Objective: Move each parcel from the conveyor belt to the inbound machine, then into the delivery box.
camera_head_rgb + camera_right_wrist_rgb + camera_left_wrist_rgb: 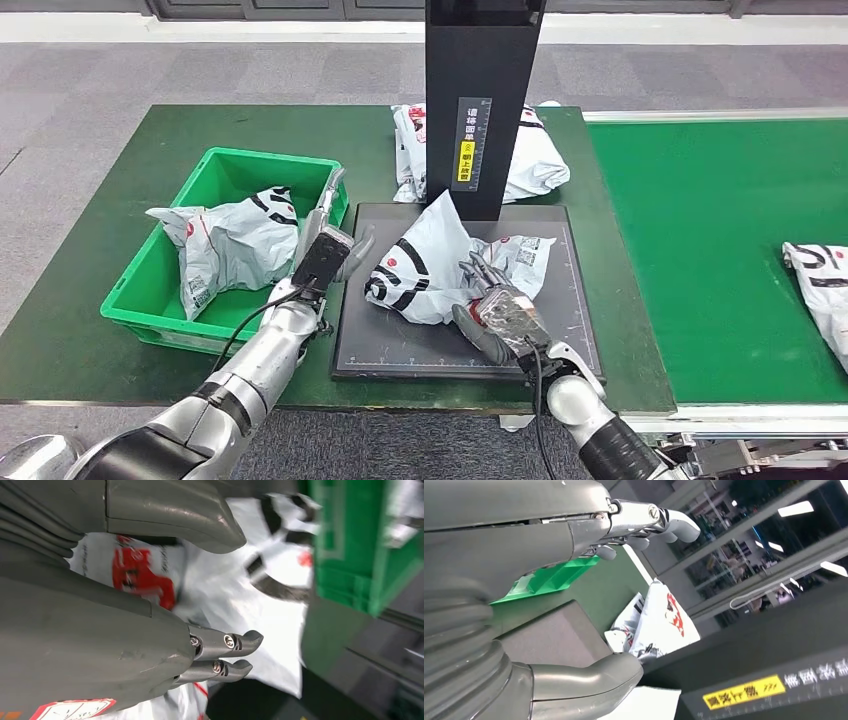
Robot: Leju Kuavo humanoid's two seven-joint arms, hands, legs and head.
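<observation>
Parcel [430,265] on inbound machine [560,330] | right hand [497,308] touching | left hand [325,255] beside

— What does my green table [100,330] carry?
— One green delivery box [160,290], left; one dark inbound machine platform [450,350], centre; white parcels piled behind the machine's black column [480,60].
— And beside it?
— My conveyor belt [700,250], green, right: one white parcel [820,280] at its far edge.
</observation>
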